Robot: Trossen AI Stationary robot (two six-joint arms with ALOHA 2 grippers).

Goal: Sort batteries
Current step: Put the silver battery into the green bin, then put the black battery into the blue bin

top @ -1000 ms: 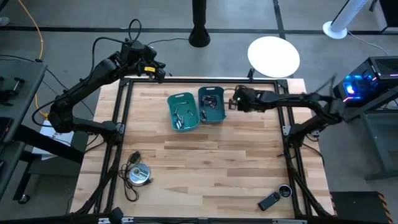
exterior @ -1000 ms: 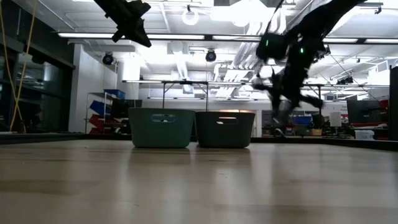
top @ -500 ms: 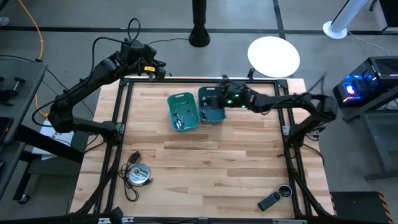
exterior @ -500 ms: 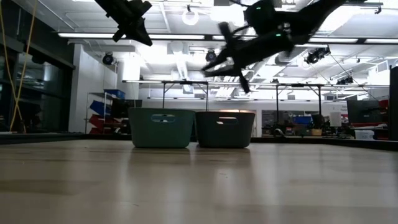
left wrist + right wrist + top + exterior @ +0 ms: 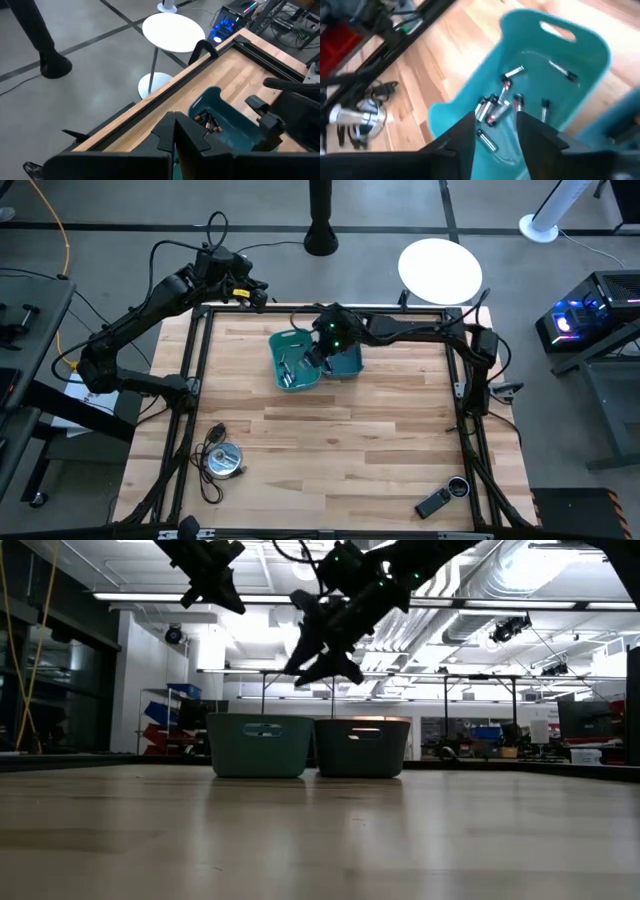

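Two teal bins stand side by side near the table's far edge: the left bin [image 5: 293, 361] and the right bin [image 5: 347, 363], partly under my right arm. Several small batteries [image 5: 496, 107] lie on the left bin's floor, and also show in the high view [image 5: 289, 367]. My right gripper [image 5: 318, 350] hangs open above the left bin's inner side, fingers slanting down, in the wrist view [image 5: 495, 131] and in the low view [image 5: 320, 658]. My left gripper [image 5: 246, 292] waits shut, high over the far-left corner [image 5: 175, 131].
A round silver disc with black cable [image 5: 222, 460] lies near the left front corner, and a black gadget with a lens [image 5: 436, 502] near the right front. Black frame rails [image 5: 200, 350] border the table. A white round side table [image 5: 440, 270] stands beyond the far edge.
My right gripper has swung from the table's right side toward the left, passing over the right bin until it hangs above the left bin, and has tipped its fingers up to a downward slant. The bins and the batteries have stayed where they were.
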